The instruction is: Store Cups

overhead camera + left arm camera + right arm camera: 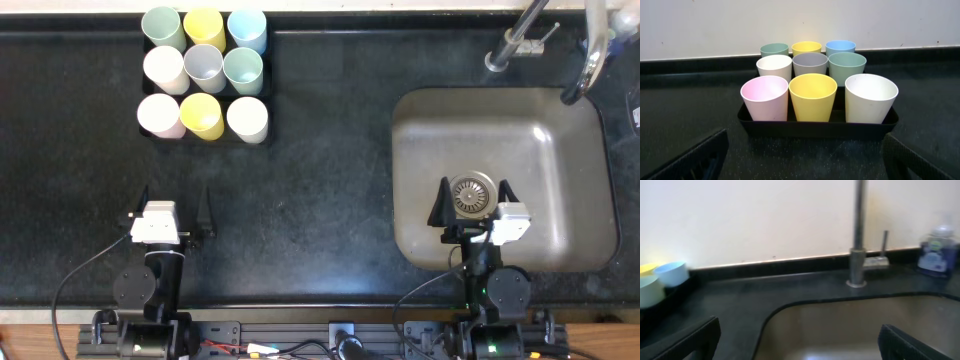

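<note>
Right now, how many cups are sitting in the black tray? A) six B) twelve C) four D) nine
D: the tray holds three rows of three cups, all upright, which makes nine.

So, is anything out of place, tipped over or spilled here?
Nothing stands out. All nine cups stand upright in three neat rows inside the black tray, none tilted or fallen. No spill shows on the counter or in the sink.
</note>
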